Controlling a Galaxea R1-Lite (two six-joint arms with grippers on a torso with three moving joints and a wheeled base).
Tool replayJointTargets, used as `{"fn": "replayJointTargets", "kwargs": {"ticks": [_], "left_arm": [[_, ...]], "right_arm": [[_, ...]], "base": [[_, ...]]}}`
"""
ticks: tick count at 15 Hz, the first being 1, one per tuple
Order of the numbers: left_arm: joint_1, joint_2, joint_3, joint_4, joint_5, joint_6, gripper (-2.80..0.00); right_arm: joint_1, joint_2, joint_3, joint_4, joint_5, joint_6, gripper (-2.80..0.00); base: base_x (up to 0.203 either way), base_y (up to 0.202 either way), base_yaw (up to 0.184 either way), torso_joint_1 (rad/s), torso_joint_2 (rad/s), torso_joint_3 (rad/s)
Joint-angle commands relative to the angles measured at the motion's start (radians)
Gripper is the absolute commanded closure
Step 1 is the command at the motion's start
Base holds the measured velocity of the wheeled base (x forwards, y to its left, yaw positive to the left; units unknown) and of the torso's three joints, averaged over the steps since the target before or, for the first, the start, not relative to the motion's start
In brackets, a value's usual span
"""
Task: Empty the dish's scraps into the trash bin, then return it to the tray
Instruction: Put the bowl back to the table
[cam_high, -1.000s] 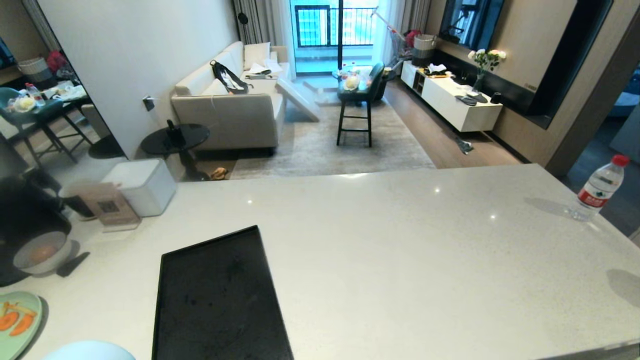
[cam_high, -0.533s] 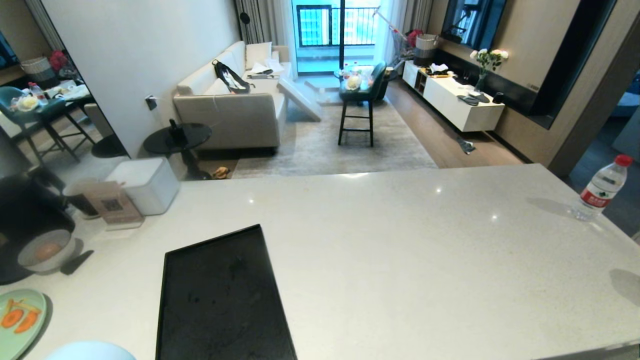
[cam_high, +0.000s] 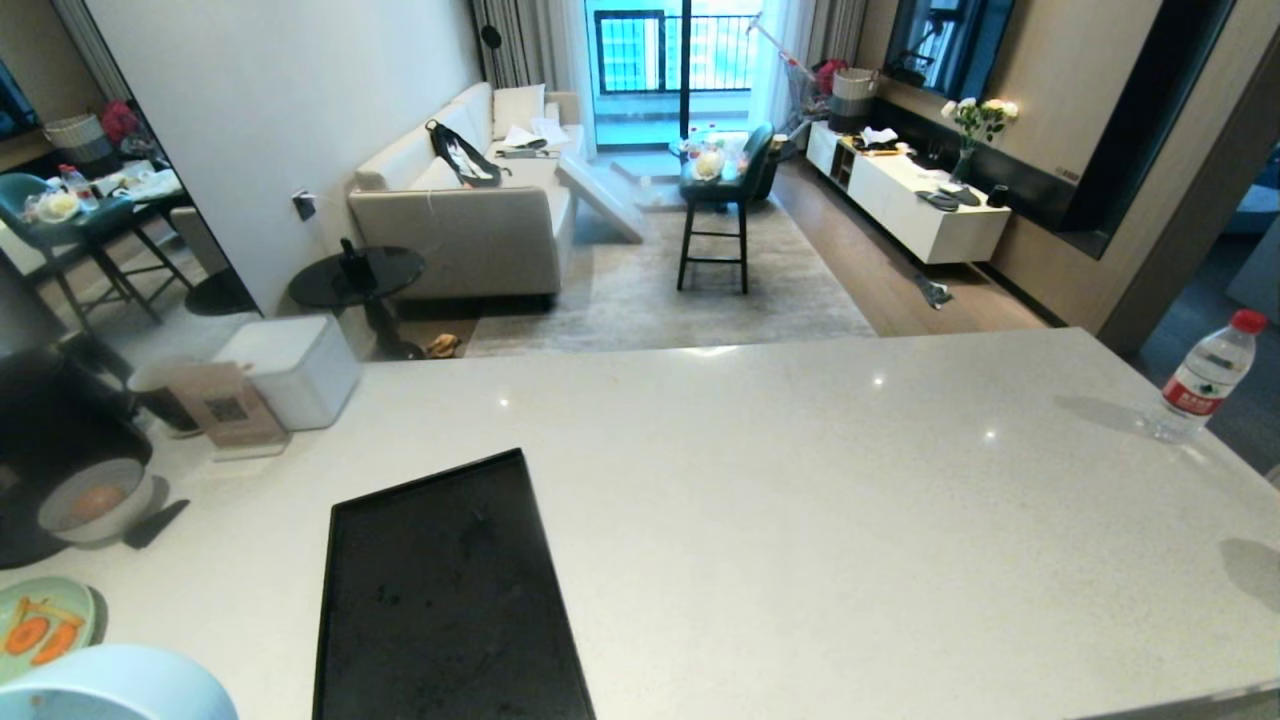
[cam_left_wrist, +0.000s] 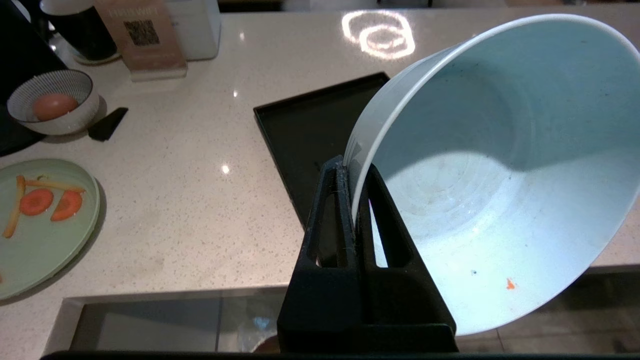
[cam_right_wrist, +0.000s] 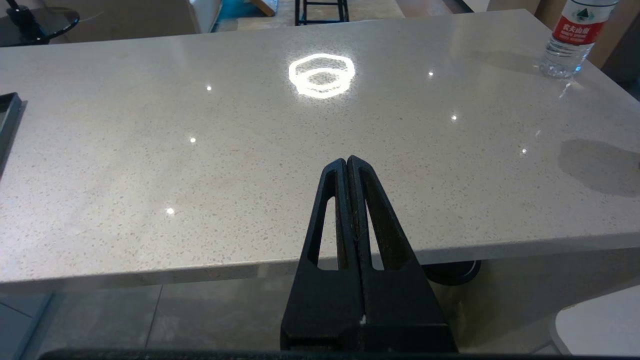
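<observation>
A pale speckled stone counter (cam_high: 800, 520) runs across a living room with a sofa, a stool and a low white cabinet behind it. On the counter lies the tray (cam_high: 445, 600), flat, black and rectangular with a low rim, and bare. The dish (cam_left_wrist: 500, 165) is a deep round bowl, pale blue outside and inside, tilted on its side at the counter's near left edge, just beside the tray; inside, only a tiny orange crumb (cam_left_wrist: 509, 284) clings near the rim. The left gripper (cam_left_wrist: 351, 170) has its fingers pinched tight on the dish's rim, one inside and one outside. The right gripper (cam_right_wrist: 346, 162) hangs in front of the counter's near edge, fingers pressed together on nothing. At the far right corner stands a water bottle (cam_high: 1203, 378) with a red label in white Chinese characters. A brown card (cam_left_wrist: 142, 37) at the left shows a QR code under faint lettering I cannot make out for certain.
</observation>
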Motion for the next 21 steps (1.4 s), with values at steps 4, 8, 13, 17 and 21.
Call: {"fn": "replayJointTargets", "kwargs": {"ticks": [4,8,13,17,21], "left_arm": [[-0.027,0.485,-0.178,0.038,-0.002,0.001,0.00],[-0.069,0.851,-0.273,0.041,-0.004,0.002,0.00],[-0.083,1.323,-0.445,0.038,-0.006,0.005,0.00],[-0.070,1.633,-0.605,-0.004,-0.007,0.006,0.00],[-0.033,1.819,-0.741,-0.079,-0.001,0.001,0.00]], "right_arm": [[0.002,0.000,-0.001,0.000,-0.001,0.000,0.00],[0.002,0.000,0.001,0.000,0.000,0.000,0.00],[0.002,0.000,0.001,0.000,-0.001,0.000,0.00],[0.002,0.000,0.000,0.000,-0.001,0.000,0.00],[0.002,0.000,0.001,0.000,0.000,0.000,0.00]], "base": [[0.000,0.000,0.000,0.000,0.00,0.000],[0.000,0.000,0.000,0.000,0.00,0.000],[0.000,0.000,0.000,0.000,0.00,0.000],[0.000,0.000,0.000,0.000,0.00,0.000],[0.000,0.000,0.000,0.000,0.00,0.000]]}}
